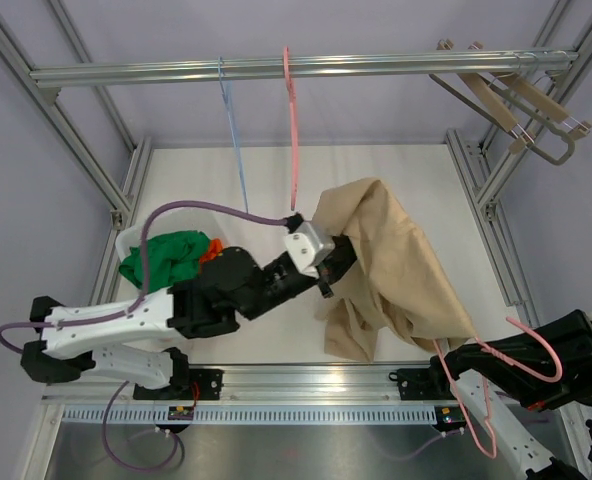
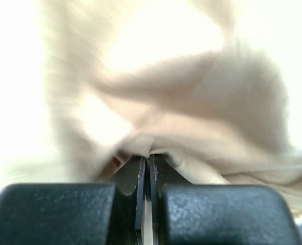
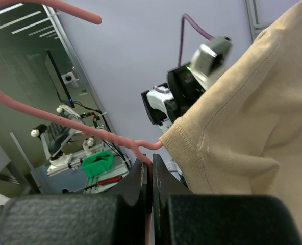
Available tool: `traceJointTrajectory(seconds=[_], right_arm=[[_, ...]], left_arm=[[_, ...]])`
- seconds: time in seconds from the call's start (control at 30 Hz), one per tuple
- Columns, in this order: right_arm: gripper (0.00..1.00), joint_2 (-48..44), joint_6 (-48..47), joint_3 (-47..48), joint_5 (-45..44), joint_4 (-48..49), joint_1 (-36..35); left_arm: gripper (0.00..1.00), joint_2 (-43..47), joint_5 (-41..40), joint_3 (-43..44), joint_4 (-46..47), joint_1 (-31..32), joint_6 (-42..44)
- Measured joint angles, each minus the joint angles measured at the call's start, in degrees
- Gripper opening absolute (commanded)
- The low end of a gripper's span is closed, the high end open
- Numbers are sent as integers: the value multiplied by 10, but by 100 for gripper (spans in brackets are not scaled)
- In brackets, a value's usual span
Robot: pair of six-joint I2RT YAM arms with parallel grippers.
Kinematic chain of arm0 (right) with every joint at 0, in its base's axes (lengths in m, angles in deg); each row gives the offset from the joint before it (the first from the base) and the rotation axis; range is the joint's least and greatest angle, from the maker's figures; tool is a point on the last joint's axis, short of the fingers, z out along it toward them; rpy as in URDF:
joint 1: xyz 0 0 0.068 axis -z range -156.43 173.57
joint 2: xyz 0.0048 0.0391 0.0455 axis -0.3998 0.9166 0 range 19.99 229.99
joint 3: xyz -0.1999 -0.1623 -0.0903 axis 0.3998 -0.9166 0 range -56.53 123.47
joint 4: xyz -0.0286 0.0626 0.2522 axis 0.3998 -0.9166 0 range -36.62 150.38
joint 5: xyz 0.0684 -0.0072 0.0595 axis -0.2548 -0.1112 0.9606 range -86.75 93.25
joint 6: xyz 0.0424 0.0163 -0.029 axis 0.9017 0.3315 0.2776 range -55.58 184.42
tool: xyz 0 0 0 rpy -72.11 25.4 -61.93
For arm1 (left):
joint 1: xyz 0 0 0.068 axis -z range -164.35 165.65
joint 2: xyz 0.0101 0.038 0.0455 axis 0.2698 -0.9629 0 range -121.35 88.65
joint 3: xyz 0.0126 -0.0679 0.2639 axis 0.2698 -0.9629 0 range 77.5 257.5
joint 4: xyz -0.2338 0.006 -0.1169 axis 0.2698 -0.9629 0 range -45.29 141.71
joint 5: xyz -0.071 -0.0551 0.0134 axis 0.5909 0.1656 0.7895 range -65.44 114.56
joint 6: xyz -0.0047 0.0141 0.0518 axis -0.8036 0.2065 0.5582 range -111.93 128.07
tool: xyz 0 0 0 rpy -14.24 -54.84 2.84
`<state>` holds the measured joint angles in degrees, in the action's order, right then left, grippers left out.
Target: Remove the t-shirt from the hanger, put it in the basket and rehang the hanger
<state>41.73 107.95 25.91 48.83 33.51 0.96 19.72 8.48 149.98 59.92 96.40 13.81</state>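
T-shirt [image 1: 396, 260], beige, stretched in mid-air above the table between the two arms, right of centre.

Left: the left gripper [image 2: 147, 163] has its jaws closed on a bunched fold of cloth at the shirt's left edge. Right: the right gripper [image 3: 150, 176] is clamped tight on the wire of the pink hanger [image 3: 92, 19]. One arm of the hanger runs into a ribbed opening of the shirt, so the garment is not yet free.

Risks, as judged from where things stand:
- (a) The left pinch takes in only a small fold. A hard pull could let the cloth slip out, and the shirt would sag onto the hanger.
- (b) The ribbed edge may catch on the hanger's end, so that pulling swings the hanger round in the right jaws instead of clearing it.
- (c) The thin wire could twist or slide between the right fingers under that load.

Appearance: soft knit, heavily creased, falling in deep folds, with the lower part hanging loose toward the table. A stitched ribbed hem shows in the right wrist view. The left wrist view is blurred.
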Motion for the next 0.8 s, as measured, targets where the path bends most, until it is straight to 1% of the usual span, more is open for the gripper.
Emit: traceJointTrajectory(seconds=[0.1, 0.2, 0.3, 0.37, 0.5, 0.57, 0.67, 0.8], right_arm=[[0, -4, -30, 23, -14, -46, 0], [0, -9, -57, 40, -34, -92, -6], [0, -19, -77, 52, -62, -132, -20], [0, -27, -89, 59, -82, -152, -28], [0, -34, -109, 72, -111, -182, -32], [0, -34, -118, 72, -123, -189, -32], [0, -34, -125, 67, -136, -195, -32], [0, -34, -129, 52, -140, -191, -32]], left_arm=[[0, 65, -27, 0, -29, 28, 12], [0, 122, -61, 15, -68, 73, 31], [0, 152, -96, 64, -123, 106, 50], [0, 160, -124, 106, -158, 109, 65], [0, 165, -209, 184, -202, 109, 119], [0, 165, -257, 215, -202, 109, 173], [0, 163, -313, 251, -177, 109, 257], [0, 158, -343, 289, -130, 109, 354]])
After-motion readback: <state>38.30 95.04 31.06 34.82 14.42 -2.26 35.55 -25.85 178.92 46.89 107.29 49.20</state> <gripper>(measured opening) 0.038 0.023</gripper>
